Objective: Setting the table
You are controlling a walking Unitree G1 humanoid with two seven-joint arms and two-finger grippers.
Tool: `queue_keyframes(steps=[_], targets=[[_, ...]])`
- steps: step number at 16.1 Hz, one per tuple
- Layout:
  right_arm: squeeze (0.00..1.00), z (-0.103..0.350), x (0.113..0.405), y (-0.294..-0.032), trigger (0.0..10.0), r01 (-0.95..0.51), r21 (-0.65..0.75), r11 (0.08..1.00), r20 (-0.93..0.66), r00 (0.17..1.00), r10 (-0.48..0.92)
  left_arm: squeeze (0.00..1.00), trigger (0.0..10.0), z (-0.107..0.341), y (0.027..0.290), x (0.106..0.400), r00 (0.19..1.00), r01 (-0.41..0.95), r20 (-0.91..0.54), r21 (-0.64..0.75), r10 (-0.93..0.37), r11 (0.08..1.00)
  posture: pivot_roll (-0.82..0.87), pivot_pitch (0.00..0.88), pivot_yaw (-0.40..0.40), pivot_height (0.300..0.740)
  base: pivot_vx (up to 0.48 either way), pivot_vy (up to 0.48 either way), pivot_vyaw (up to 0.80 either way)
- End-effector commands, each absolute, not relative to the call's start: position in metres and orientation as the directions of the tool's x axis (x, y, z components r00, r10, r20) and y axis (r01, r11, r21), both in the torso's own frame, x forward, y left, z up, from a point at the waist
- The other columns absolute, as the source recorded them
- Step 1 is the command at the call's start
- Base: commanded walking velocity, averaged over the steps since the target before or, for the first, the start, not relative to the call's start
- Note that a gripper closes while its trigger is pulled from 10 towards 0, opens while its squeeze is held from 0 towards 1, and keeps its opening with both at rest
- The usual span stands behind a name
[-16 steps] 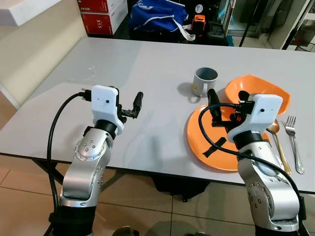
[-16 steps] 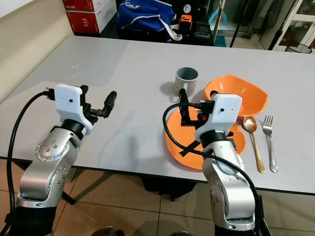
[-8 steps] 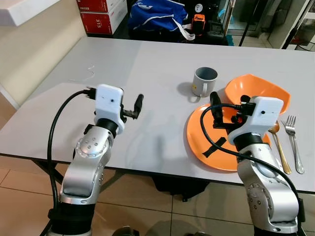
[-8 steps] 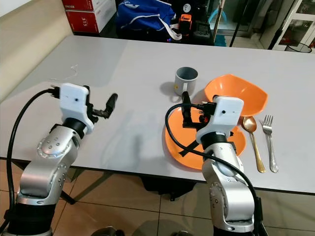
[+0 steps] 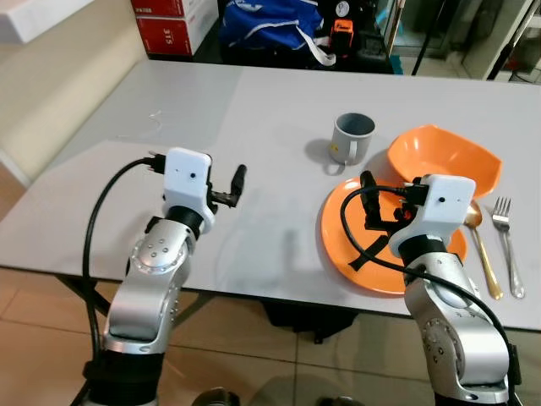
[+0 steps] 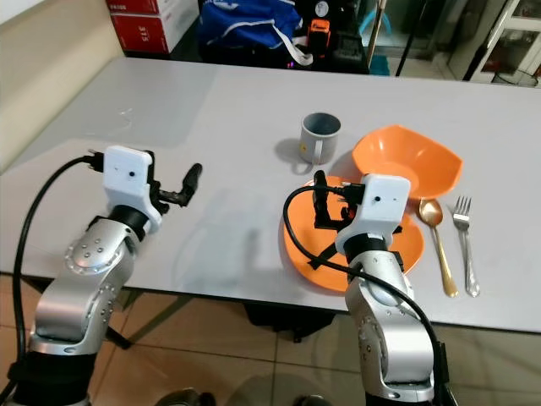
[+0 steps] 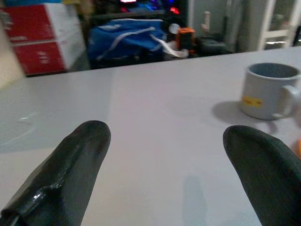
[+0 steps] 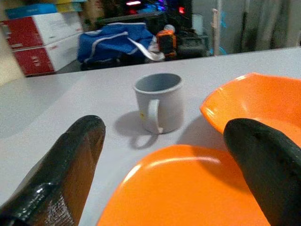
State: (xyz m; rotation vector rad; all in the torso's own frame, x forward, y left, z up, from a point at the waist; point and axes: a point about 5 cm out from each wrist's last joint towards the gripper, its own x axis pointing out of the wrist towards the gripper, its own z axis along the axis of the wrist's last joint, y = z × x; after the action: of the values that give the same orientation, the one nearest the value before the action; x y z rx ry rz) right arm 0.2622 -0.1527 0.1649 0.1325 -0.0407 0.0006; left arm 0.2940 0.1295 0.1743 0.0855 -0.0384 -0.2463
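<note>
1. The plate (image 5: 355, 254) is my landmark: flat, orange, near the front edge of the grey table (image 5: 254, 118). My right gripper (image 8: 164, 155) hovers over its near half, fingers spread wide and holding nothing.
2. Just behind the plate stands the mug (image 5: 352, 139), grey, upright, its handle turned toward me. Beside the mug, touching or overlapping the plate's far right rim, sits the orange bowl (image 5: 439, 156).
3. Right of the plate lie a gold spoon (image 5: 480, 245) and then a steel fork (image 5: 508, 245), side by side, handles toward me. My right wrist hides part of the spoon.
4. Well to the left of the plate, my left gripper (image 7: 164, 155) hangs over bare table, fingers wide apart and empty. From its wrist camera the mug shows beyond the right-hand finger (image 7: 263, 165).
5. Far left of the plate, a small clear scrap (image 5: 152, 120) lies on the table; I cannot tell what it is.
6. Beyond the table's far edge, behind the mug, a blue bag (image 5: 270, 21) rests on a raised dark surface with an orange-and-black device (image 5: 341, 34) beside it. Further left are red and white boxes (image 5: 173, 21). A cream wall (image 5: 51, 76) runs along the table's left side, and tan floor tiles (image 5: 34, 338) show below the front edge.
7. Against a second ago, my right gripper has sunk a little toward the plate, and my left has drifted slightly. The dishes have not moved.
</note>
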Motion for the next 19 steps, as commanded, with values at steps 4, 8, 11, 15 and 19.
queue_keyframes(steps=[4,8,11,15,19], targets=[[0.00,0.167,0.265,-0.152,10.0,-0.005,0.128,0.992,0.040,0.999,0.000,0.00,10.0,0.177,0.130,0.292,0.967,0.248,0.025,0.122,-0.253,0.961,0.04,0.079,0.007,0.740,0.000,0.480,-0.80],[0.00,0.171,0.273,-0.149,10.0,-0.030,0.120,0.992,0.049,0.999,0.024,0.00,10.0,0.174,0.138,0.290,0.977,0.208,0.016,0.155,-0.213,0.966,0.05,0.070,-0.004,0.740,0.000,0.480,-0.72],[0.00,0.171,0.271,-0.144,10.0,-0.066,0.099,0.993,0.066,0.996,0.060,0.00,10.0,0.172,0.137,0.283,0.966,0.247,0.025,0.203,-0.257,0.948,0.05,0.067,-0.005,0.740,0.000,0.480,0.00],[0.00,0.171,0.258,-0.139,10.0,-0.199,0.026,0.980,0.097,0.976,0.196,0.00,10.0,0.161,0.135,0.260,0.926,0.367,-0.001,0.227,-0.377,0.902,0.04,0.066,0.002,0.740,0.000,0.480,0.00],[0.00,0.167,0.243,-0.151,10.0,-0.254,0.017,0.967,0.105,0.962,0.250,0.00,10.0,0.166,0.132,0.254,0.909,0.399,0.029,0.223,-0.415,0.889,0.04,0.064,0.004,0.740,0.000,0.480,0.75]])
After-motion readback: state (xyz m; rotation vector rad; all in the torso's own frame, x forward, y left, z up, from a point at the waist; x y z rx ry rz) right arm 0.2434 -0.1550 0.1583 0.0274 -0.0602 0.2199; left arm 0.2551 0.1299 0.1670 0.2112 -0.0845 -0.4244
